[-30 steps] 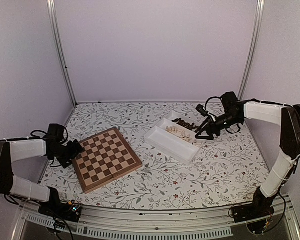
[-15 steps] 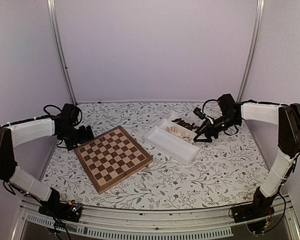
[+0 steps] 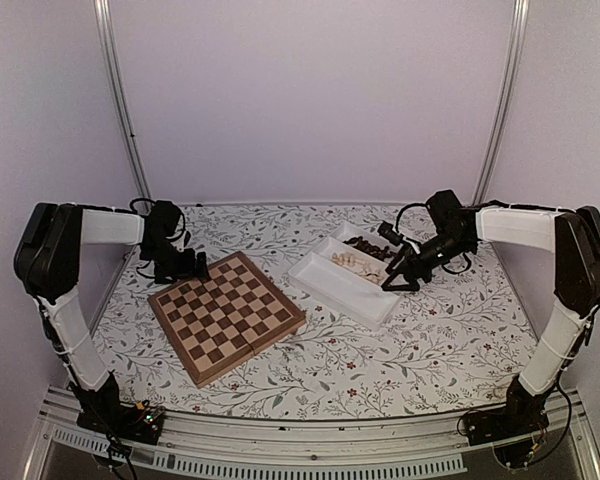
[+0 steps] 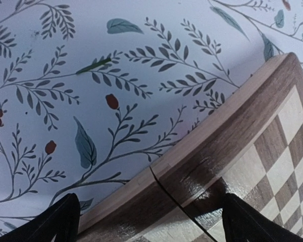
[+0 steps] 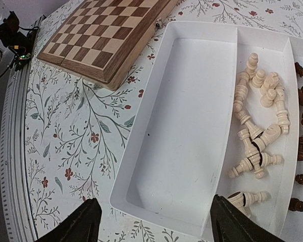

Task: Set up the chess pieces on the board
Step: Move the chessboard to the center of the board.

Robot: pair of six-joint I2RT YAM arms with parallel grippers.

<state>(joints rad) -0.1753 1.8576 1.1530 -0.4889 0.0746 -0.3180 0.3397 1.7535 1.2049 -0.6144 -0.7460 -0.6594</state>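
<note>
Nothing is set up yet: the board [image 3: 226, 318], on the left half of the counter [image 3: 430, 330], has every square bare. All the pieces [image 5: 256, 136] in view lie jumbled in the tray [image 5: 182, 116] towards the counter's far right, cream ones beside brown ones, its near compartment bare. The left hand [image 4: 150, 222] is spread over the board's far-left border, holding nothing. The right hand [image 5: 154, 222], also spread and empty, hovers over the tray's near rim. By my reckoning the whole placing job remains.

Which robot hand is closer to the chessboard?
The left. The left gripper sits right at the far left edge of the board, while the right gripper hovers by the white tray, off to the board's right.
</note>
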